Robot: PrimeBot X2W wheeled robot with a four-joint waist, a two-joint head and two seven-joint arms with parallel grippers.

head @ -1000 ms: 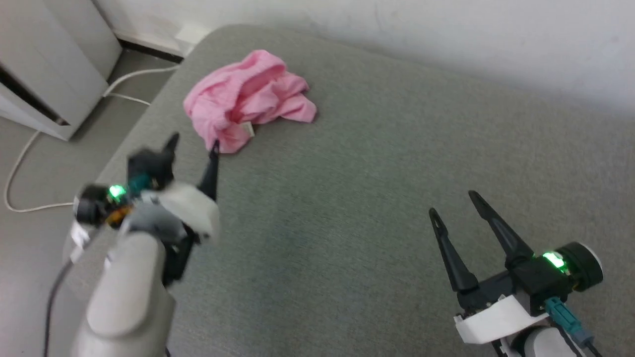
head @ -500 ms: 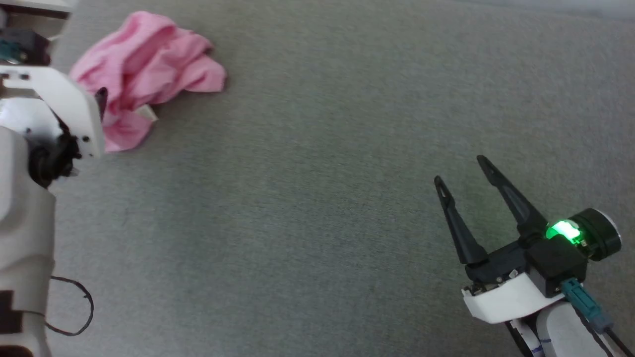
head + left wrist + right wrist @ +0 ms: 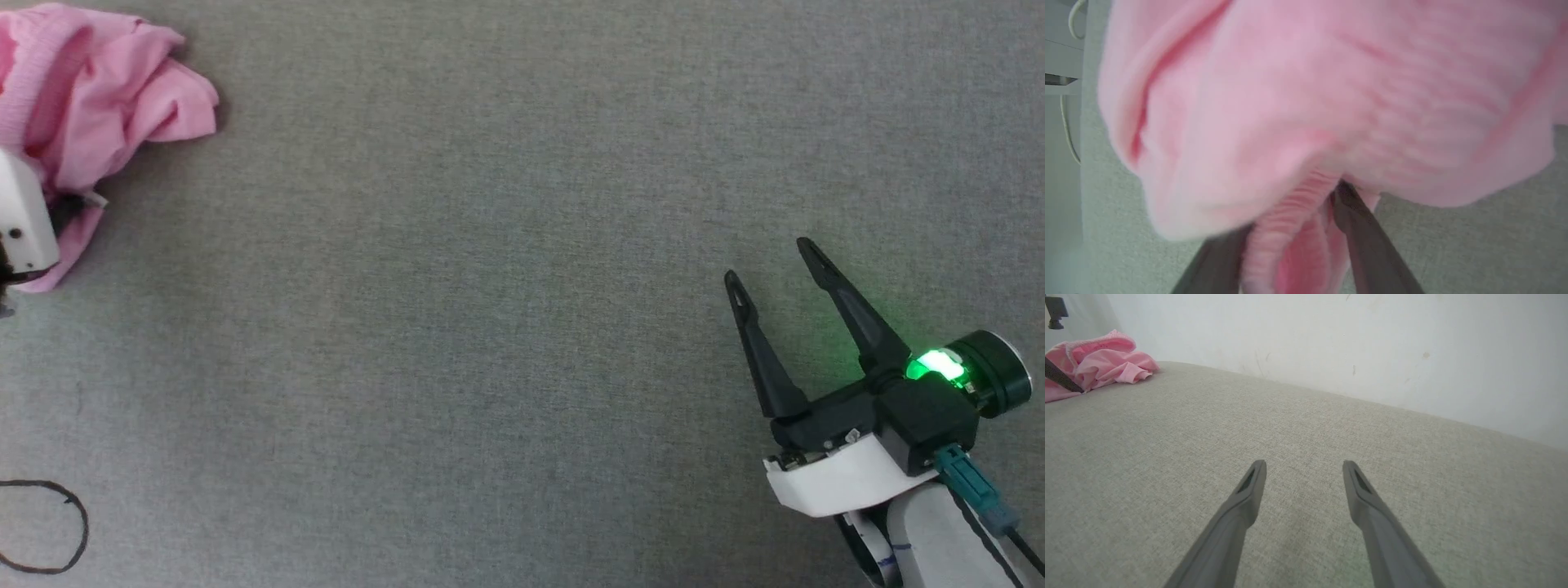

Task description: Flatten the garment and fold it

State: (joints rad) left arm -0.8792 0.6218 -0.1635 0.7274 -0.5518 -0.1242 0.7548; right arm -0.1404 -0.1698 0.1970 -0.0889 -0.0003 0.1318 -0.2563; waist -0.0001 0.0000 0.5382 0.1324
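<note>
Lying crumpled at the far left of the grey surface (image 3: pixel 522 327), cut off by the head view's edge, the pink garment (image 3: pixel 98 98) buries the left end effector's (image 3: pixel 1294 212) fingertips, its fingers apart astride a ribbed hem, while the right end effector (image 3: pixel 768 260) stands spread, well apart.

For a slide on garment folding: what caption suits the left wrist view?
Left gripper, jaws apart, straddles a ribbed fold of the pink garment on grey upholstery.

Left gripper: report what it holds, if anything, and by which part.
Nothing gripped: the left gripper stands open, its fingers astride the ribbed hem of the garment. The right gripper is open and empty.
</note>
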